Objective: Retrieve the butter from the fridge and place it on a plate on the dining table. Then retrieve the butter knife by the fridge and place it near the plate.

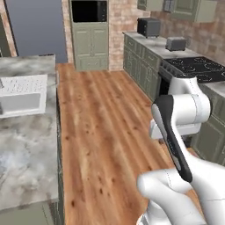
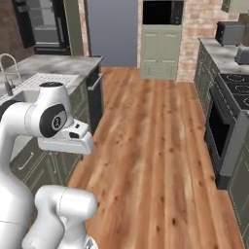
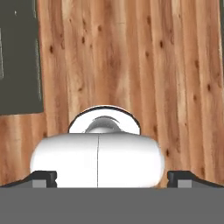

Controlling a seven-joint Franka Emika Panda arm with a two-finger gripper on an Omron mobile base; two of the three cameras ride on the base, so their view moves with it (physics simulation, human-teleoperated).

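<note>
white arm links sit nearest the lens in both base views, folded up over the base. gripper (image 3: 112, 179) points down at the wood floor (image 3: 131, 65); fingertips (image 3: 43, 178) show at the far l. and r. of the hand view, so jaws are spread full wide w/ nothing between them, nothing held.

step in hand, as i judge it: the very start, i.e. travel to the fridge. butter not yet fetched; butter, plate and butter knife can't be made out from where i stand.

task things: dining table (image 1: 26, 145) w/ grey marbled top runs along the l. side of the aisle; its far end (image 2: 58, 65) also shows in the right base view. fridge (image 2: 46, 24) looks to be the tall dark unit w/ a grey bar handle beyond the table's far end, well apart from the robot; partly cut off, so doors open/shut can't be told.

next move calls for, imo: drive the base up the aisle past the table, turn to face the fridge, then raise the folded arm to the handle.

containers: inset sink (image 1: 22, 103) in the table, w/ a white ribbed part (image 1: 24, 83) beside the basin; nothing visible in it. faucet (image 2: 7, 68) stands at the sink.
</note>
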